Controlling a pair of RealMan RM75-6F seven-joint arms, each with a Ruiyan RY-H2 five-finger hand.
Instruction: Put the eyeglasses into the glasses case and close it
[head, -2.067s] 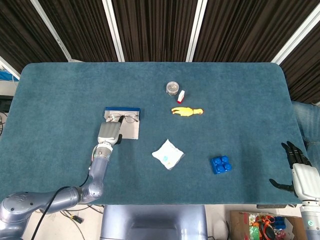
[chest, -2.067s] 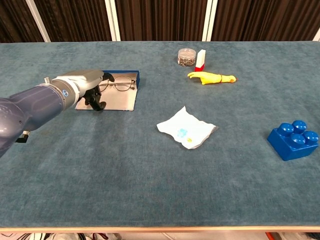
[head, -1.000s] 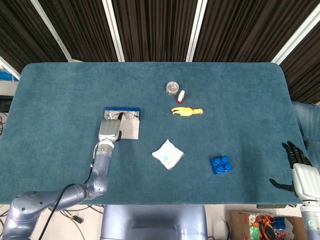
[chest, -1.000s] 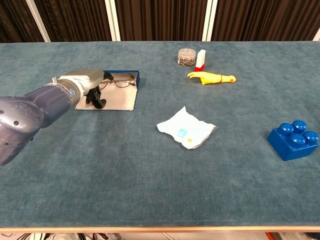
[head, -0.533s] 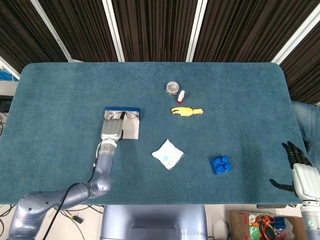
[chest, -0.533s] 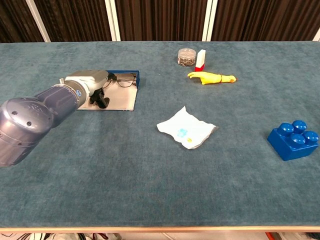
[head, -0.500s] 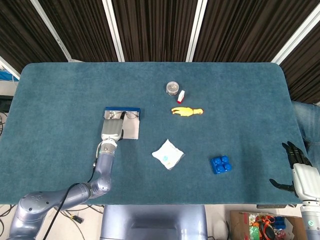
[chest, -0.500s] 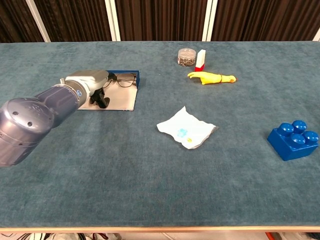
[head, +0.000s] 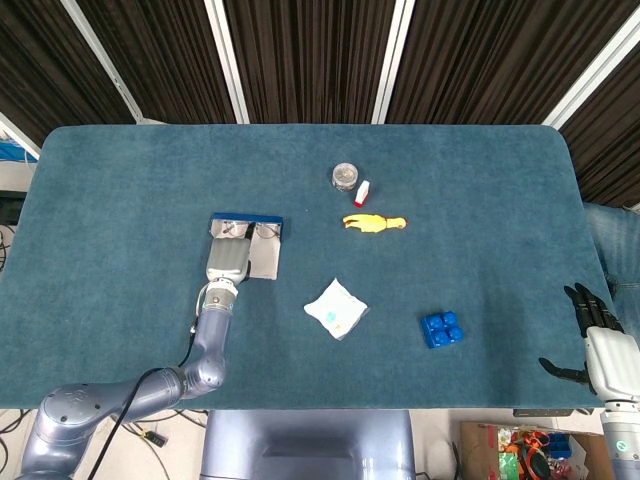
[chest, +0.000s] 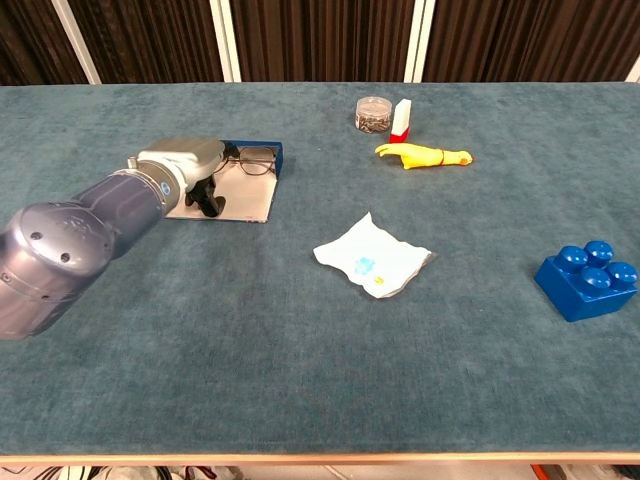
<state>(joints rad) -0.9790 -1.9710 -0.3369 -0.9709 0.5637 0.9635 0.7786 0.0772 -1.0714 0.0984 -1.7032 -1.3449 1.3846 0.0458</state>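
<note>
**Left hand edges right over the open glasses case**

Since two seconds ago, we see the left hand (chest: 190, 165) has slid a little to the right and forward over the glasses case (chest: 245, 200), and the case's blue rear edge has shifted slightly right with it. The hand sits over the case's left part, dark fingers (chest: 207, 203) curled down onto the gray tray; we cannot tell whether they grip anything.

The one pair of eyeglasses (chest: 252, 160) lies in the case just right of the hand, against the blue back wall, its long axis running left to right along that wall, lenses side by side. The case is open.

The right hand (head: 600, 345) hangs at the table's (head: 120, 200) front right corner, fingers spread and holding nothing.

Right of the left hand we count one white wrapper (chest: 373, 257), one blue block (chest: 587, 279), one yellow toy (chest: 424, 155), one small jar (chest: 373, 113) and one red-and-white bottle (chest: 401, 120).
</note>
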